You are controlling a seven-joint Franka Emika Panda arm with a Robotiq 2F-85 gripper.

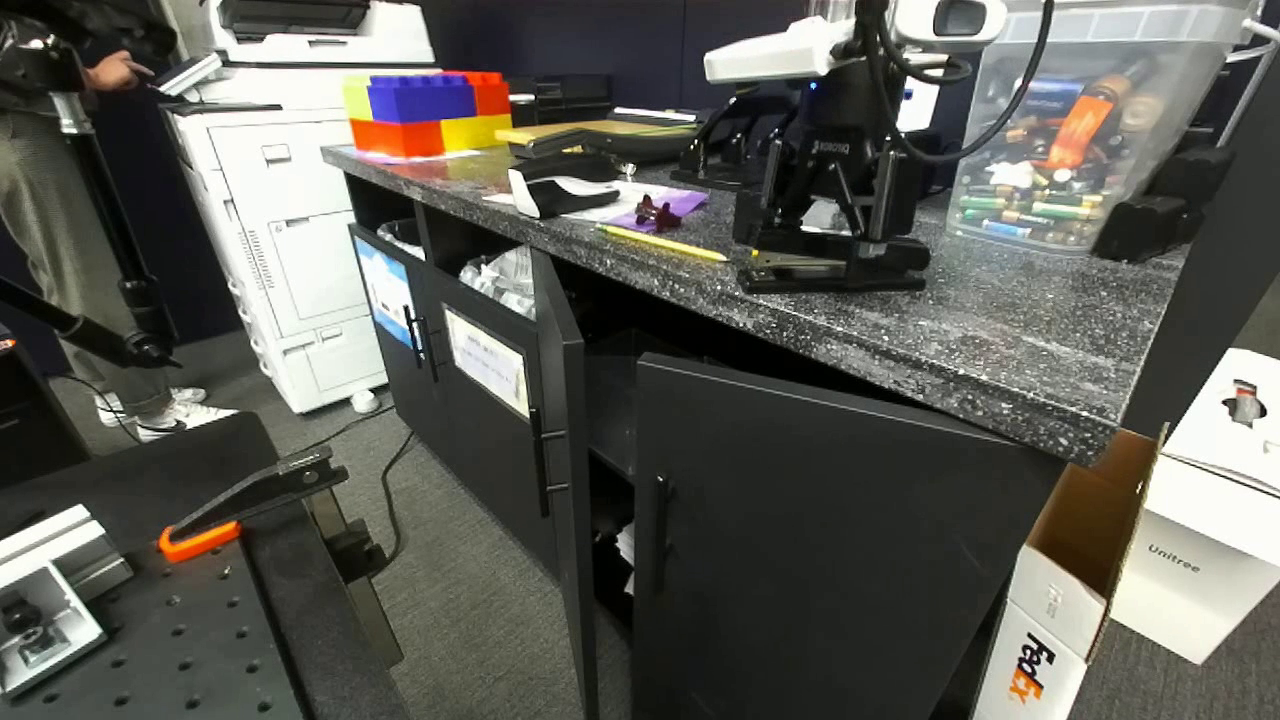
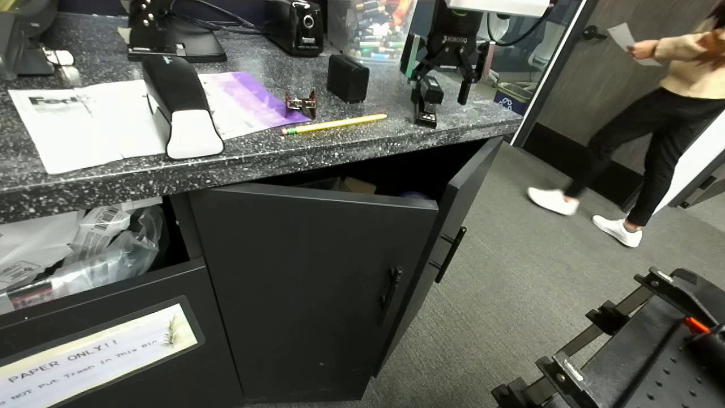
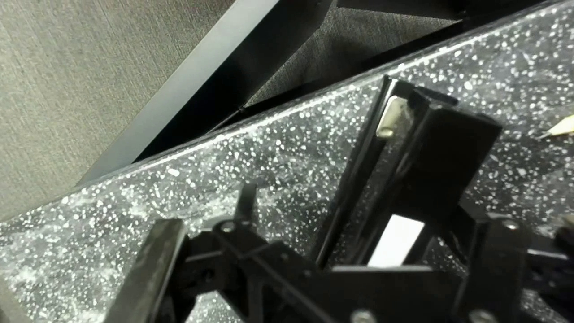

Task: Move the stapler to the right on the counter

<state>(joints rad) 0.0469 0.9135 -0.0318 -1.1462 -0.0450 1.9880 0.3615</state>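
The black stapler (image 2: 427,107) stands on the speckled dark grey counter (image 2: 255,144) near its front edge. It also shows in an exterior view (image 1: 835,282). In the wrist view the stapler (image 3: 441,161) runs slantwise, with a metal plate at its front end and a white label on top. My gripper (image 2: 440,95) is low over the counter with its fingers apart. One finger is beside the stapler, and a gap lies between the stapler and the other finger. In the wrist view the gripper (image 3: 358,204) straddles the stapler's rear part, which is hidden behind the gripper body.
A yellow pencil (image 2: 340,123), a small dark red object (image 2: 301,104) and a black box (image 2: 348,78) lie beside the stapler. A black-and-white device (image 2: 192,133) rests on papers. A clear bin (image 1: 1090,150) of batteries stands behind. Cabinet doors (image 1: 800,540) hang open below.
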